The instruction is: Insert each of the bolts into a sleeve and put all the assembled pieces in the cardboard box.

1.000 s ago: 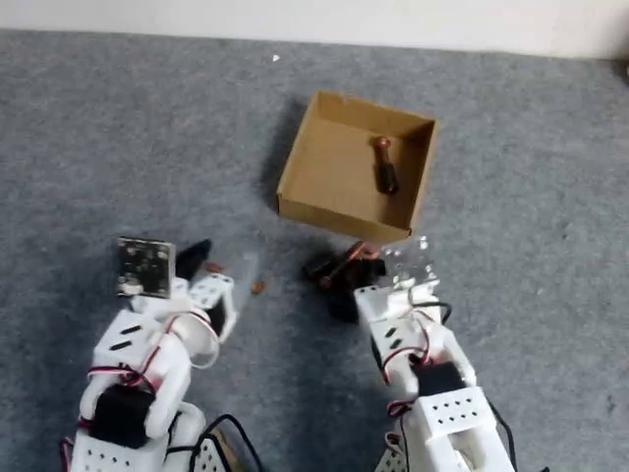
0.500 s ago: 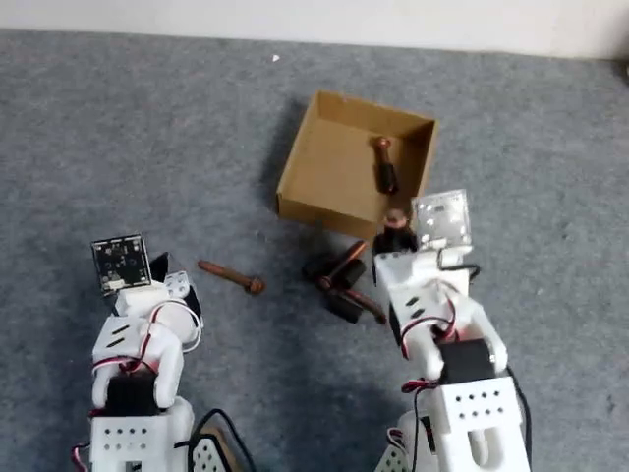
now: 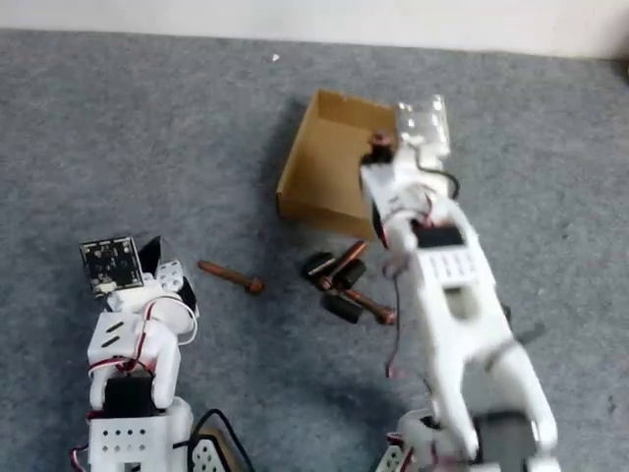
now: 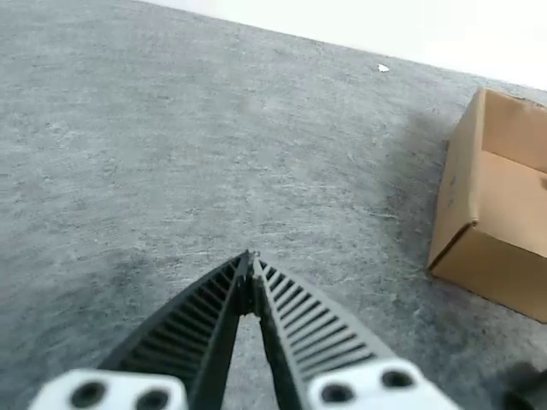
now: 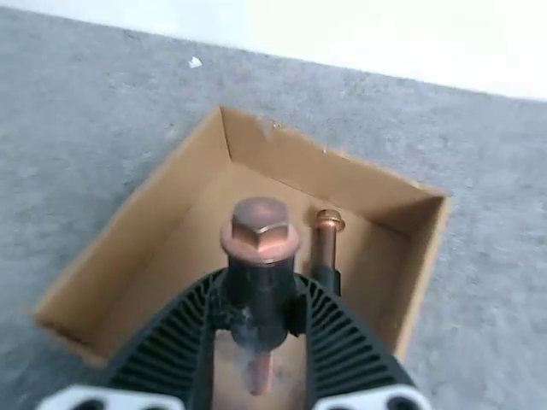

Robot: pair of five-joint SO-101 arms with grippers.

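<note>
My right gripper (image 5: pixel 256 318) is shut on an assembled piece (image 5: pixel 258 273), a copper bolt in a black sleeve, held above the open cardboard box (image 5: pixel 162 256). In the high view this right gripper (image 3: pixel 378 162) hangs over the box (image 3: pixel 314 167). Another assembled piece (image 5: pixel 323 248) lies on the box floor. On the carpet in front of the box lie a loose copper bolt (image 3: pixel 229 276) and a cluster of black sleeves and bolts (image 3: pixel 344 283). My left gripper (image 4: pixel 250 282) is shut with nothing in it, pulled back at the near left (image 3: pixel 157 265).
Grey carpet covers the whole table. A white wall edge runs along the far side. The box corner (image 4: pixel 491 213) appears in the left wrist view. Open carpet lies left of the box and beyond it.
The right arm lifted the assembled piece from the pile and carried it forward over the box. The left arm drew back to the near left, leaving the loose bolt on the carpet.
</note>
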